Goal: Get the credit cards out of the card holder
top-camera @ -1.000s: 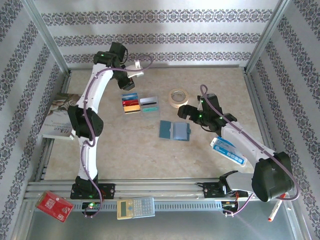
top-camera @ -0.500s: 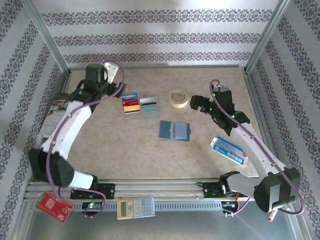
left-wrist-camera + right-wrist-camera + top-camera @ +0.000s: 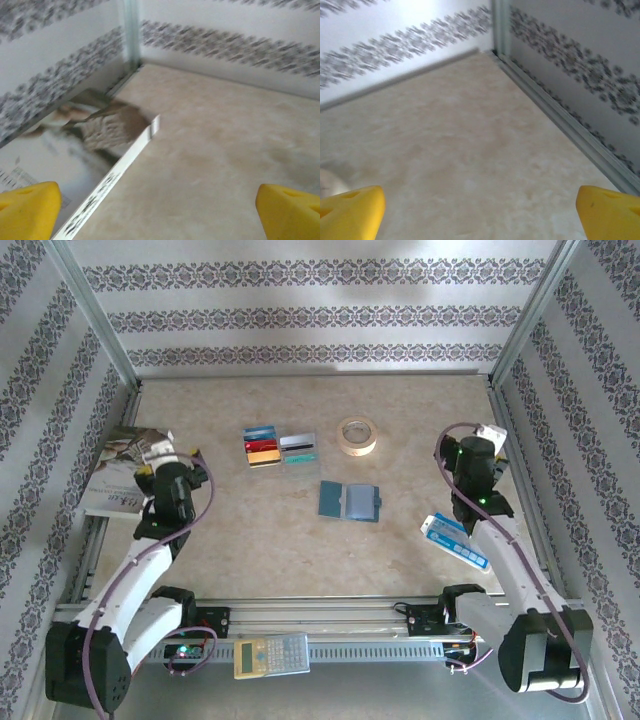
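Several credit cards point(image 3: 280, 447), blue, red, gold, silver-grey and teal, lie side by side on the table left of centre. The teal-blue card holder point(image 3: 350, 501) lies open and flat in the middle, apart from them. My left gripper point(image 3: 158, 453) is drawn back at the left edge, far from both. In the left wrist view the left gripper point(image 3: 160, 215) is open, with the book's edge and bare table between its yellow fingertips point(image 3: 27, 210). My right gripper point(image 3: 487, 440) is pulled back at the right side. In the right wrist view the right gripper point(image 3: 480, 215) is open over bare table.
A tape roll point(image 3: 357, 435) sits behind the card holder. A blue-and-white packet point(image 3: 455, 540) lies under the right arm. A book point(image 3: 112, 472) lies at the left wall, its spine point(image 3: 107, 182) close by the left fingers. A calculator point(image 3: 272, 655) rests on the front rail.
Both arms have drawn back from the middle of the table toward their sides. The left gripper has opened. Cards and card holder have not moved.
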Robot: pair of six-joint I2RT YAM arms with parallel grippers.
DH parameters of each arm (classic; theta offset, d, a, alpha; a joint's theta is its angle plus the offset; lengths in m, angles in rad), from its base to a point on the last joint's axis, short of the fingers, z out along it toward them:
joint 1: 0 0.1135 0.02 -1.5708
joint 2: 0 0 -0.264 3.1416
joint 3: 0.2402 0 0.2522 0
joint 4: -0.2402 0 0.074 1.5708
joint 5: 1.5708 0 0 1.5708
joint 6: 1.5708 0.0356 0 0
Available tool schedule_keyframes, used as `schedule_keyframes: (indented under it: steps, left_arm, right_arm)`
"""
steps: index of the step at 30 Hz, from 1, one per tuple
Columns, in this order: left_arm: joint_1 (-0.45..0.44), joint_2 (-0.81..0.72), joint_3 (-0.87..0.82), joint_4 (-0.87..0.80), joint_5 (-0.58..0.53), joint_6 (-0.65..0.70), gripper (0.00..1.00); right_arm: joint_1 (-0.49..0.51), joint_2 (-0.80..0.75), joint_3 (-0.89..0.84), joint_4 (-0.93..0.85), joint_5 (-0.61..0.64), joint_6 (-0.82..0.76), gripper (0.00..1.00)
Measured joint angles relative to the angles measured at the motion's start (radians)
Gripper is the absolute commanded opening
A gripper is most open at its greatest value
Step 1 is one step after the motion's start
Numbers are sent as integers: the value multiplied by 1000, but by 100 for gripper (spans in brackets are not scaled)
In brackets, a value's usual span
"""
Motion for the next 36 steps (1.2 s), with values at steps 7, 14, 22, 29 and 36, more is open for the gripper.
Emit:
schedule_keyframes:
  steps: [7,14,22,29,36]
  left_arm:
    - [5,92,-159,253,-109,19,100]
    - [17,283,-186,498,-81,93,100]
    - [52,488,-198,708,172,175,100]
    - [64,638,-164,814,342,205,100]
    - [64,700,-119,822,339,205,100]
  right_arm:
    - [-2,119,-180,243,70,-7,98]
    - [-2,244,-264,479,27,-77,98]
    - [-2,334,-321,764,-156,-222,98]
    - [-2,492,-321,932,-246,-274,98]
    - [-2,518,-321,966,-237,-275,98]
